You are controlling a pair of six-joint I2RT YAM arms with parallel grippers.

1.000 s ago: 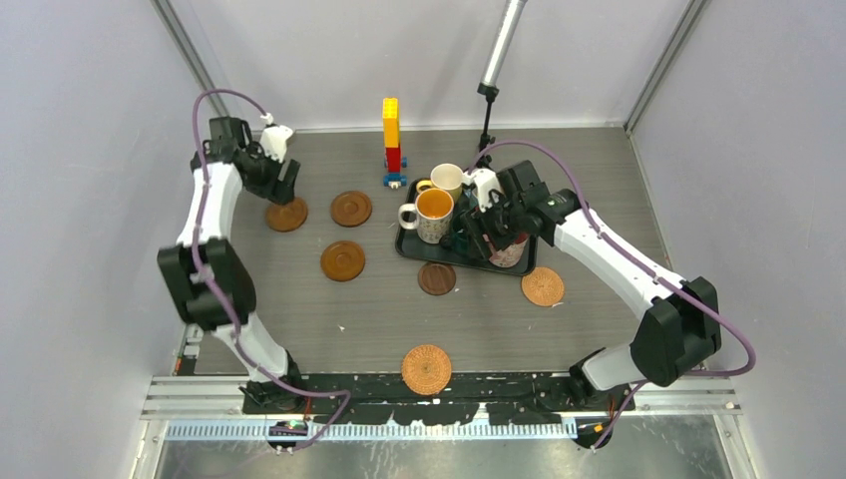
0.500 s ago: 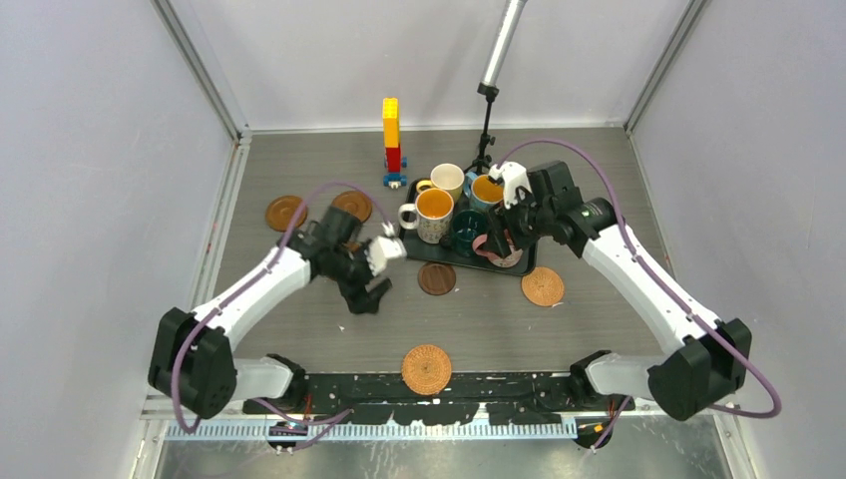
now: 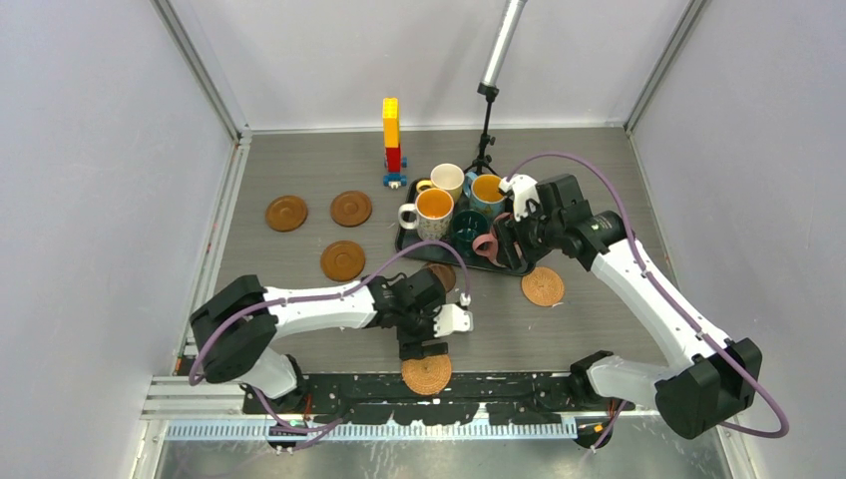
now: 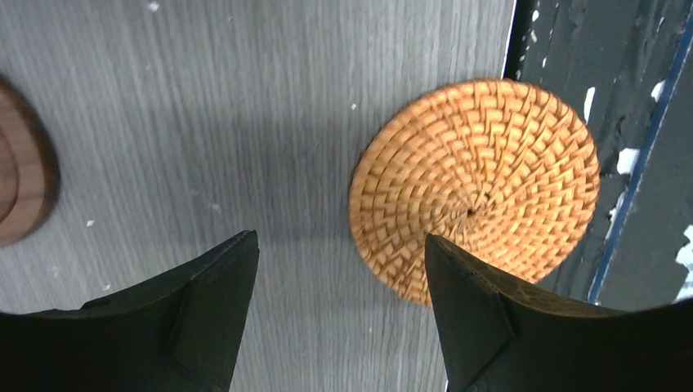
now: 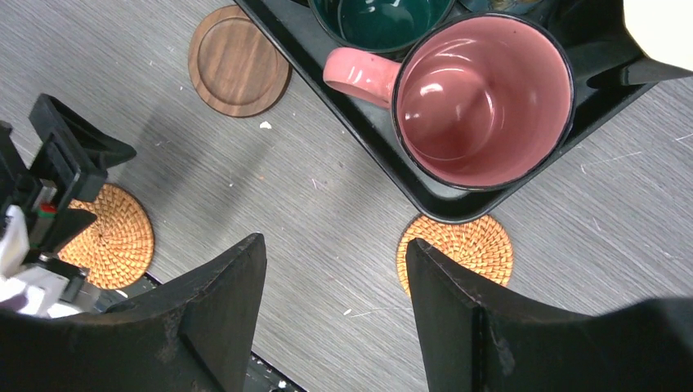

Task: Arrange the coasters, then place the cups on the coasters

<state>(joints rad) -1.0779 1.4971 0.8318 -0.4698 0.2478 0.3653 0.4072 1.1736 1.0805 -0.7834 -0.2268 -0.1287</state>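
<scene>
My left gripper (image 3: 423, 347) hovers open low over the table, at the back rim of a tan woven coaster (image 4: 474, 188) that lies at the front edge (image 3: 426, 371). My right gripper (image 5: 335, 242) is open and empty above the table, near the pink cup (image 5: 482, 98) on the black tray (image 5: 368, 122). A second woven coaster (image 3: 542, 286) lies by the tray's corner. The dark brown coaster (image 5: 239, 61) lies beside the tray. Three glossy brown coasters (image 3: 286, 213), (image 3: 350, 209), (image 3: 342, 260) lie at the left. The teal (image 3: 467, 230), patterned (image 3: 433, 212), cream (image 3: 446, 181) and blue (image 3: 487, 190) cups stand on the tray.
A yellow-red-blue brick tower (image 3: 391, 140) stands at the back, with a thin black stand (image 3: 486, 120) beside it. The black base rail (image 3: 499, 387) runs along the front edge, right by the near woven coaster. Grey walls close in both sides.
My left arm has swung from the far-left coasters across the table down to the front woven coaster. My right gripper has drifted slightly right, off the tray's middle.
</scene>
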